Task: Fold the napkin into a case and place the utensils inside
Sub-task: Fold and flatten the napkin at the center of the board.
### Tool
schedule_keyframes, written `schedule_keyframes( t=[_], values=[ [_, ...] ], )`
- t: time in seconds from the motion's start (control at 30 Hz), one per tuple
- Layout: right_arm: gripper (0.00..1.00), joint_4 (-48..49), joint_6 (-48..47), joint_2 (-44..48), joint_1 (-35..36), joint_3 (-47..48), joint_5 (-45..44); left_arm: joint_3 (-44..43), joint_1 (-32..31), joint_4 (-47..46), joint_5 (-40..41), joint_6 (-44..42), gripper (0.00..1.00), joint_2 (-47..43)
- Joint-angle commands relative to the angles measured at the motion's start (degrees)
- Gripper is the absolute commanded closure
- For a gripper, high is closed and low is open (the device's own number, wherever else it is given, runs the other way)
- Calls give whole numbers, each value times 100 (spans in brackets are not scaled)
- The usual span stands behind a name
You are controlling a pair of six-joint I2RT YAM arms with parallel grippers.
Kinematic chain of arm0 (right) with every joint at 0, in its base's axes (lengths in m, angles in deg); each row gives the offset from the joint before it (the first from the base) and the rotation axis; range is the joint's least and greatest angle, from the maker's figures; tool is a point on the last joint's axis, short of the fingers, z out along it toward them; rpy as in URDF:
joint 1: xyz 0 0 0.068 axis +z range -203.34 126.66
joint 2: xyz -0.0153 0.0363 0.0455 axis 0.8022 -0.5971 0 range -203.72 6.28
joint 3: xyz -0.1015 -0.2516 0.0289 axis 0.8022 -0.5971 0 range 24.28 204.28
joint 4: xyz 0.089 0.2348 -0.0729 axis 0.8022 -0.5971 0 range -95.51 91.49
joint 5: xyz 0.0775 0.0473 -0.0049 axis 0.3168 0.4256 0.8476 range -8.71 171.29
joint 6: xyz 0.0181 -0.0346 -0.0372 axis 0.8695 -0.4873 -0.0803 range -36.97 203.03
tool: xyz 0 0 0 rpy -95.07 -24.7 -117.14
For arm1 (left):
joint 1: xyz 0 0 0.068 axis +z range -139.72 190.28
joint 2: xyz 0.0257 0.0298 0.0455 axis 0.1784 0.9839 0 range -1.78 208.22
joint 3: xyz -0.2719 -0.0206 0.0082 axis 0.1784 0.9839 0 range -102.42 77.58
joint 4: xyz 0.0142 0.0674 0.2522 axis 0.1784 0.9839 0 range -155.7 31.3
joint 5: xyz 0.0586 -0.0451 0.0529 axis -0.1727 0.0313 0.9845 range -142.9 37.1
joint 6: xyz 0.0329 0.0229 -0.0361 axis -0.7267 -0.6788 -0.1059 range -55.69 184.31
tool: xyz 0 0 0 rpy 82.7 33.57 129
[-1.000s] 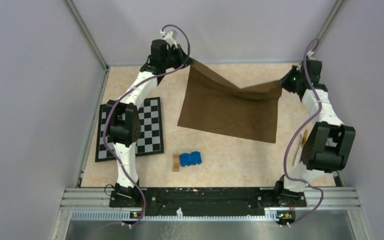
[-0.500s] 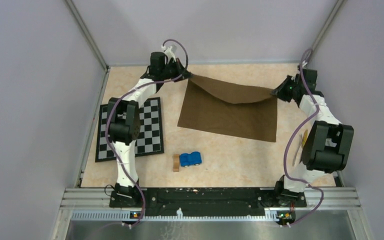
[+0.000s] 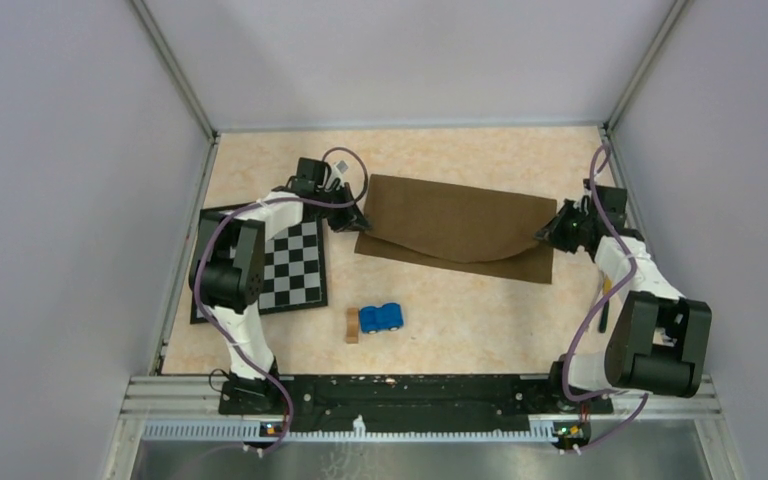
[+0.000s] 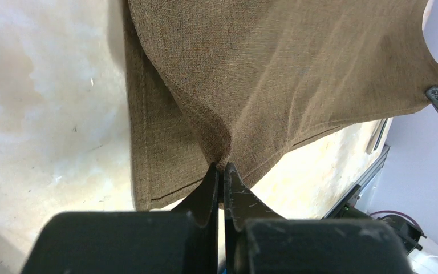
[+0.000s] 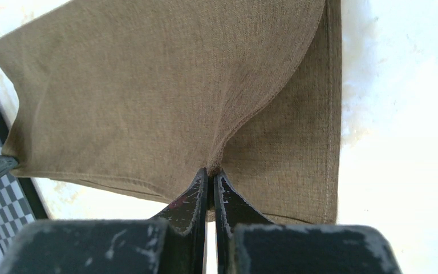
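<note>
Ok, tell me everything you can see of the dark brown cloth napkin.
The dark brown napkin is soft woven cloth with stitched hems, doubled over on the beige table. Its lower layer lies flat; the upper layer sags in a curve, leaving the near hem uncovered. The left gripper and right gripper each pinch one upper-layer corner, shut.

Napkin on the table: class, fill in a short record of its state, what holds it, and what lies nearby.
napkin: dark brown, folded over itself, upper layer sagging onto the lower one
lower layer: flat on the table, near edge showing
left fingers: shut on the upper layer's left corner
right fingers: shut on its right corner
chessboard mat: left of the napkin, apart from it
blue toy car: nearer the arm bases than the napkin, wooden block beside it
</note>
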Motion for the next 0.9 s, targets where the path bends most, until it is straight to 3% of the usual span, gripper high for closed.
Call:
schedule_keyframes(
  t=[0.0,0.87],
  values=[
    [100,66,-178,157,-64,-139,60,198,-11,-18,-51,-122,100,-344],
    [100,-127,-359,435,-73,-440,-172,630,-153,52,230,-344,100,-528]
  ],
)
